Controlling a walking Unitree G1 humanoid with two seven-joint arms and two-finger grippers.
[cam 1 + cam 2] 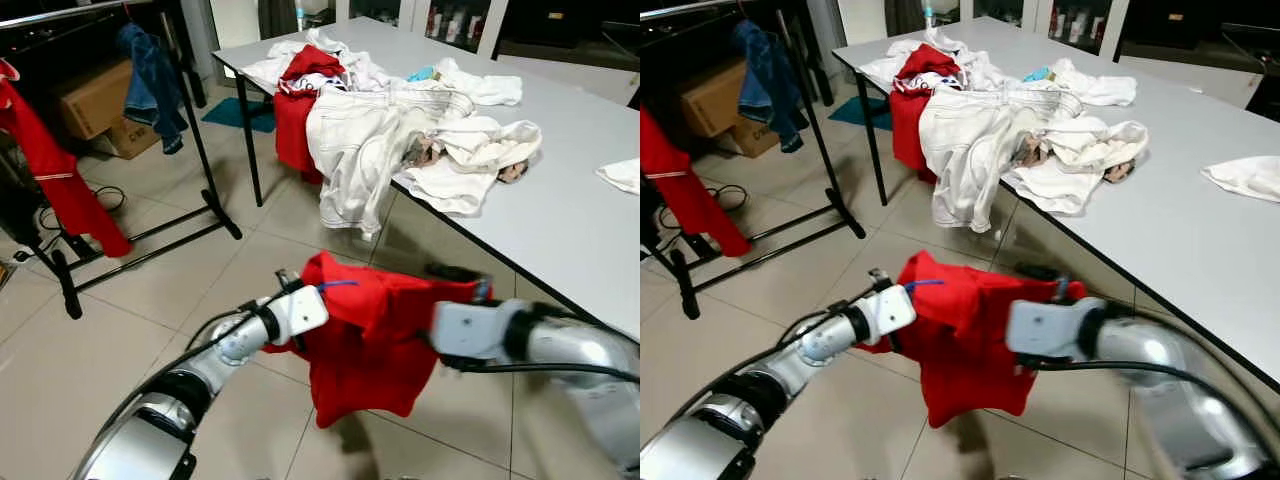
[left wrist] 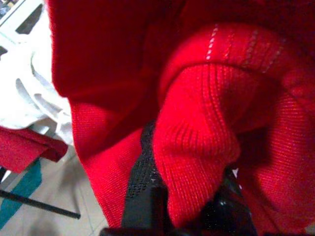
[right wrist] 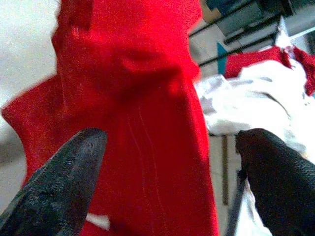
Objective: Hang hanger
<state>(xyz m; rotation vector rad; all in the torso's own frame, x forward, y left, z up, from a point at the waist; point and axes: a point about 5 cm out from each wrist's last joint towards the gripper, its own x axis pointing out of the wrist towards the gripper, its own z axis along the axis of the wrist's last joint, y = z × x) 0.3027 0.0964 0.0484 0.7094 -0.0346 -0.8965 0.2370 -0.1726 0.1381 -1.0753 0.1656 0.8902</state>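
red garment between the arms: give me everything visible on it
The red garment is a knit top, ribbed at its edges as the left wrist view shows. It hangs bunched and draped between the two arms above the tiled floor, its lower part dangling free. A thin blue piece, a tie fixed to the left gripper, pokes out in front of its upper left part. The left gripper is shut on a fold of it; the right gripper is open, its fingers on either side of the cloth.

Some printed lettering is showing on a cardboard box, but no words, brands or numbers are appearing on the clothes piled on the counter point(image 1: 560, 200), or on the red garment point(image 1: 375, 340).
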